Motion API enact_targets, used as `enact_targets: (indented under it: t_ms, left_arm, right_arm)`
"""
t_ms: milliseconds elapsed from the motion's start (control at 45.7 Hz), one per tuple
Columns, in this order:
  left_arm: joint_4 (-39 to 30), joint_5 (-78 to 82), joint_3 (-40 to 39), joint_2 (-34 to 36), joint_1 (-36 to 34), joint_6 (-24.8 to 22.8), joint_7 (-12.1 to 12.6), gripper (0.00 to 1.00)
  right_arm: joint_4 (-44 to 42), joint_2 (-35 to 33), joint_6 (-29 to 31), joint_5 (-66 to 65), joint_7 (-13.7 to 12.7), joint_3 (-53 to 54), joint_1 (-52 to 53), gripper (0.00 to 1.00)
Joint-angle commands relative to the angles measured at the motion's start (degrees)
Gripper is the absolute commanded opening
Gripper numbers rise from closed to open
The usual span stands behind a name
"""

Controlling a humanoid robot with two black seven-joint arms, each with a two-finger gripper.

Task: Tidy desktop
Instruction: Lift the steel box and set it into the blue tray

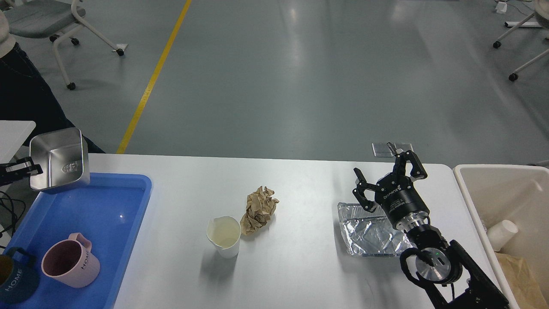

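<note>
The white desktop [300,266] carries a white paper cup [224,236], a crumpled brown paper ball [258,209] touching it, and a flattened foil tray [369,236]. My left gripper [21,168] at the far left edge is shut on the rim of a square steel container [60,159]. It holds the container tilted above the far corner of the blue tray [111,201]. My right gripper [381,165] is open and empty, above the far edge of the foil tray.
A pink mug [70,261] and a dark blue mug [13,279] stand in the blue tray's near part. A cream bin [493,180] at the right table end holds a paper cup [502,234] and brown paper [521,274]. Chairs stand on the floor beyond.
</note>
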Motion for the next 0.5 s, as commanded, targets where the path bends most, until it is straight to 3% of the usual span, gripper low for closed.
enact_targets:
  t_ms: [0,482]
  left_arm:
    - [3.3,0.0,-0.2,-3.9,2.3,0.9,-0.1,0.00]
    - [17.5,-2.0,-0.6,-16.7,9.0,6.0,-0.9,0.01]
  right_arm:
    - [-0.1,-0.1,0.0,0.0,0.0,0.0,0.0,1.00]
    - [0.1,-0.1,0.1,-0.1,0.0,0.0,-0.6,1.00]
